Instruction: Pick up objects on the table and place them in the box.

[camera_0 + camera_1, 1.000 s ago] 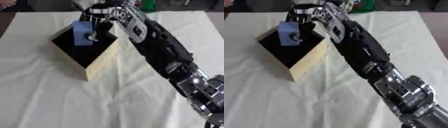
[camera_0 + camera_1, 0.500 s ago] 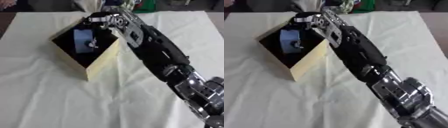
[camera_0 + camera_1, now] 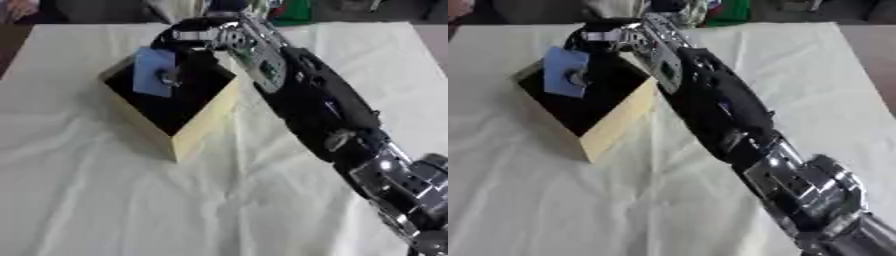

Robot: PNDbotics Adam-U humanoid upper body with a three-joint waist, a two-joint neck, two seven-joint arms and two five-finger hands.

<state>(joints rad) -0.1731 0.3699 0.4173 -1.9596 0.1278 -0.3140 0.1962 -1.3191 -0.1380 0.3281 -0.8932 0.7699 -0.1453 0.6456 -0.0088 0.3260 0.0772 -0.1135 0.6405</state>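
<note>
The pale-blue cube, matte like card or foam with a small dark round piece at its centre, stands upright over the black inside of the open tan cardboard box [image 3: 203,125], directly under the right hand [image 3: 194,37]. Whether the fingers pinch it, I cannot tell. Cream cloth, softly wrinkled, covers the table [image 3: 105,200].

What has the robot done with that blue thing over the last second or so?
The right robot hand carried the blue object a little lower and toward the box's left rim; it now sits over the dark opening of the box. I cannot tell whether the fingers have let go. The box and the white cloth stayed put. The left hand shows in neither view.
</note>
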